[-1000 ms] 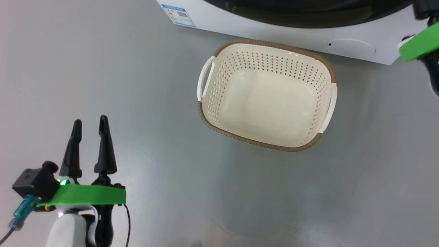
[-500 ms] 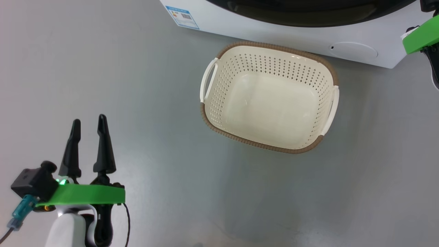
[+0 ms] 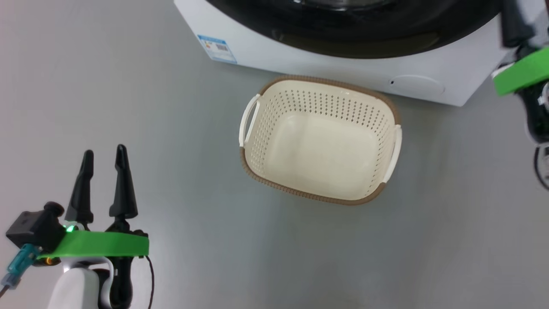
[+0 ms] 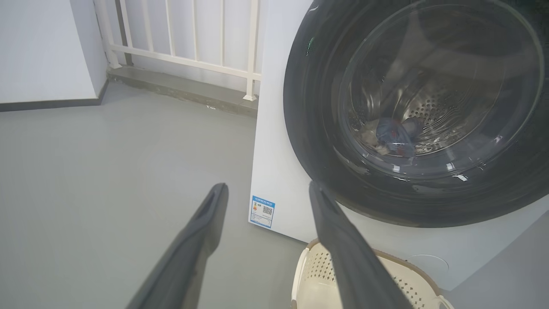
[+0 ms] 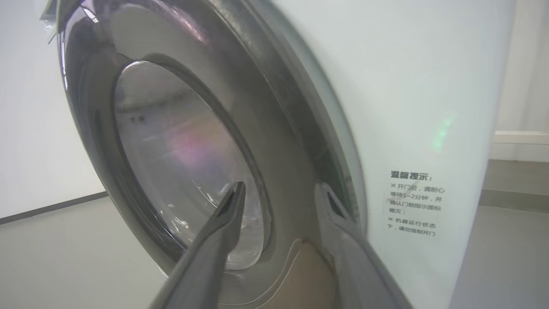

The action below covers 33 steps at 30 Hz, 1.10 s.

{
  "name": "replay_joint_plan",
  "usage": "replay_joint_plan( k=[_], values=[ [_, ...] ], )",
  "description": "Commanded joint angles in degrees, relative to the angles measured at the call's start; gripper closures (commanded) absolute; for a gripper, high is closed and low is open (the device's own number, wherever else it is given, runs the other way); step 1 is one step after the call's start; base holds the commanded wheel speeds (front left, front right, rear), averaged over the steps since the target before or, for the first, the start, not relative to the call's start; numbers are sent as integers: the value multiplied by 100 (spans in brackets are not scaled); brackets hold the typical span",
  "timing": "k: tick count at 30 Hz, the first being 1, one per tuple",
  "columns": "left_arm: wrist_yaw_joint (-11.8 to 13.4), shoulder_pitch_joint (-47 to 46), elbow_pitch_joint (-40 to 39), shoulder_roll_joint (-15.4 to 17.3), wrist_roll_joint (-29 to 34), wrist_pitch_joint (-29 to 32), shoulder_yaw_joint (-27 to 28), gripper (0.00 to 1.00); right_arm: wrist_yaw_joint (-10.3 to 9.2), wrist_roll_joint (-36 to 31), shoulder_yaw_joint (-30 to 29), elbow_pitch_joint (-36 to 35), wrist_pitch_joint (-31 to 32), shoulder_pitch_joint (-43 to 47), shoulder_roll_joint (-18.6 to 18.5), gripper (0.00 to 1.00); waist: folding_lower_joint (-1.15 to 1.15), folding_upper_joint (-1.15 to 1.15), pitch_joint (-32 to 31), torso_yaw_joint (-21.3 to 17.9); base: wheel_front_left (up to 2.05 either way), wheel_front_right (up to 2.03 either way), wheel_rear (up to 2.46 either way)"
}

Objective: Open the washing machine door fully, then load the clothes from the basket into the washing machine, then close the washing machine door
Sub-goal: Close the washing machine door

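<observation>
Grey floor (image 3: 128, 86), empty basket (image 3: 300, 103) mid-frame, washer (image 3: 300, 56) along top edge, cut off. Clothes (image 4: 392, 135) sit in drum (image 4: 437, 98) behind door (image 4: 313, 128) glass. Left gripper (image 3: 104, 151) lower left, jaws spread, idle. Right gripper (image 5: 279, 186) at door rim, jaws spread. Door looks shut already: right gripper opening and drawing back. Latch hidden; can't tell if door fully seated.

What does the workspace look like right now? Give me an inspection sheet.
Surface: grey floor, smooth, no spills seen.
Job's things: basket empty, upright before the washing machine; washing machine door looks shut; clothes lie in the drum behind its glass.
Clutter: nothing seen.
Pincers: left pincer open, empty, above the floor; right pincer open, at the door's rim, contact unclear.
Cables: thin black cable hangs below the left pincer.
Surroundings: white railing, white wall.
</observation>
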Motion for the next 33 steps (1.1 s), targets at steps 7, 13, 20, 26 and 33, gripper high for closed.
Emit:
replay_joint_plan(
  k=[7, 13, 20, 26, 33],
  values=[
    [3, 88, -18, 415, 74, -37, 132, 0, 0, -334, -101, -651, -46, 808, 265, 0, 0, 0, -676, -546, 0, 0, 0],
    [3, 160, 51, 498, 48, -37, 73, 0, 0, -492, -132, -968, -46, 1302, 398, 0, 0, 0, -1045, -991, 0, 0, 0],
    [3, 220, 5, 597, -209, -37, -54, 0, 0, -531, -191, -1317, -46, 1875, 530, 0, 0, 0, -1399, -1520, 0, 0, 0],
    [47, 388, 28, 668, -228, -37, -30, 0, 0, -616, -405, -1587, -46, 2395, 717, 0, 0, 0, -1682, -1971, 0, 0, 0],
    [124, 595, -23, 705, -258, -37, 23, 0, 0, -654, -602, -1784, -46, 2894, 774, 0, 0, 0, -1866, -2369, 0, 0, 0]
  ],
)
